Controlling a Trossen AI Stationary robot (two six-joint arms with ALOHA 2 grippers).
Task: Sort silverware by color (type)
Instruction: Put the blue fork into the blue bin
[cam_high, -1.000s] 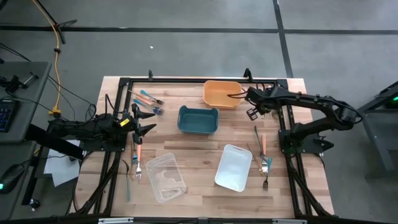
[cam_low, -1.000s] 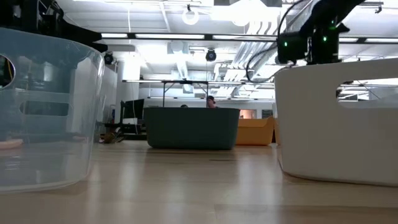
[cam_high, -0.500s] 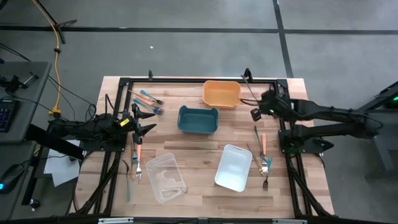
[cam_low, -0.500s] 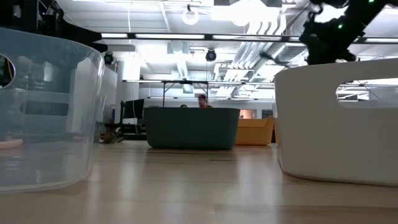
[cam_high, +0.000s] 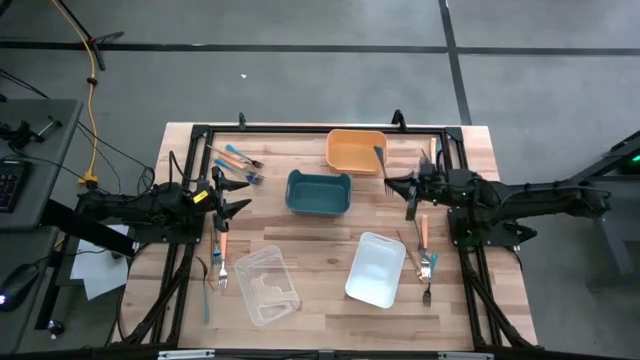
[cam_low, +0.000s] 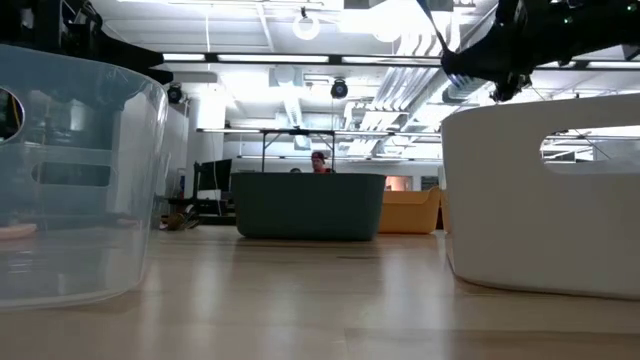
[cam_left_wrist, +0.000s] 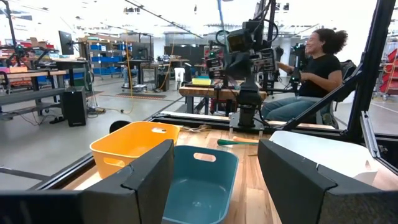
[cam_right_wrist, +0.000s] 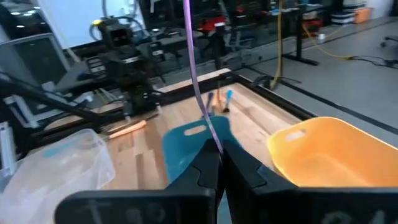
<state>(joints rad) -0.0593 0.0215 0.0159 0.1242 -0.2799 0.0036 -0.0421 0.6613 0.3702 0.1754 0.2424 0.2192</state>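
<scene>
Silverware mostly still loose on the counter (cam_high: 300, 225): one cluster (cam_high: 237, 165) just ahead of the open, empty left tool (cam_high: 232, 198), another (cam_high: 423, 255) behind the right tool (cam_high: 392, 183), which is clamped on a teal utensil (cam_high: 381, 160) beside the orange bin (cam_high: 357, 150). Early days, I reckon.

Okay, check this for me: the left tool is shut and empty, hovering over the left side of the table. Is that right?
Not quite. The left tool is open, not shut: the left wrist view shows its two fingers standing wide apart with nothing between them. The rest holds: it is empty and hovers over the left side of the table.
</scene>
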